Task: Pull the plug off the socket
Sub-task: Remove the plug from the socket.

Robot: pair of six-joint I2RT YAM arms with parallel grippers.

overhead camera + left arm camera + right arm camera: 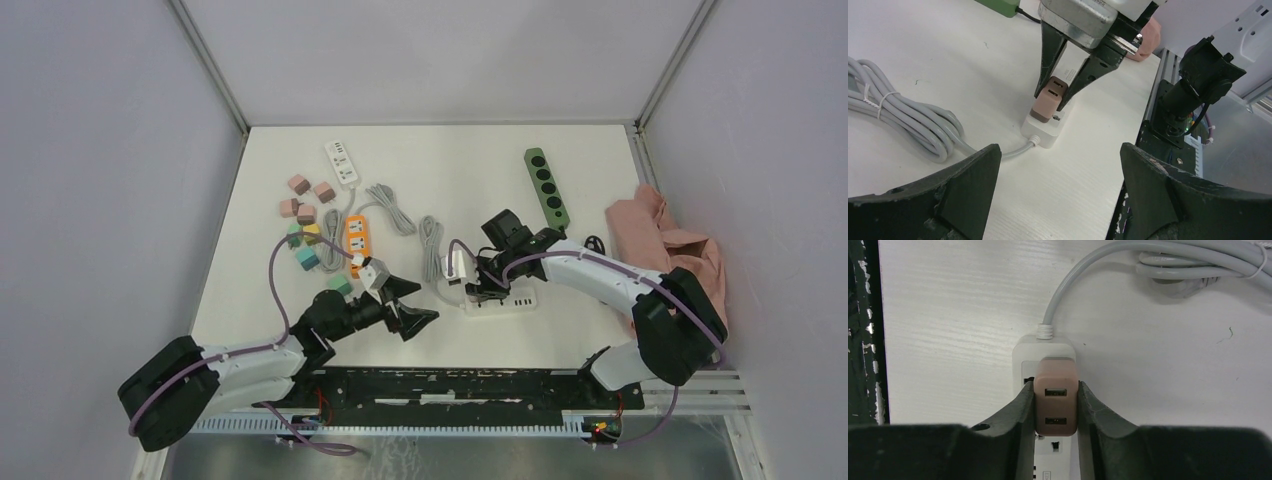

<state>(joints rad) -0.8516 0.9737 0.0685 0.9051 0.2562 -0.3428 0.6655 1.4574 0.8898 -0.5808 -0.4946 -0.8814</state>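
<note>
A pinkish-brown plug (pixel 1056 400) with two USB ports sits in the white power strip (pixel 1044 349), at the end where its grey cord leaves. My right gripper (pixel 1056 407) is shut on the plug, one finger on each side. In the left wrist view the plug (pixel 1050 99) leans slightly on the strip (pixel 1045 131). In the top view the right gripper (pixel 480 285) covers the plug above the strip (pixel 505 301). My left gripper (pixel 410 305) is open and empty, just left of the strip and above the table (pixel 1060 185).
The strip's coiled grey cable (pixel 432 250) lies to its left. A green power strip (pixel 546 185) and a pink cloth (pixel 665 245) are at the back right. An orange strip (pixel 357 238), a white strip (pixel 341 162) and several coloured plugs (pixel 305 215) are at the left. A black rail (pixel 450 385) runs along the front edge.
</note>
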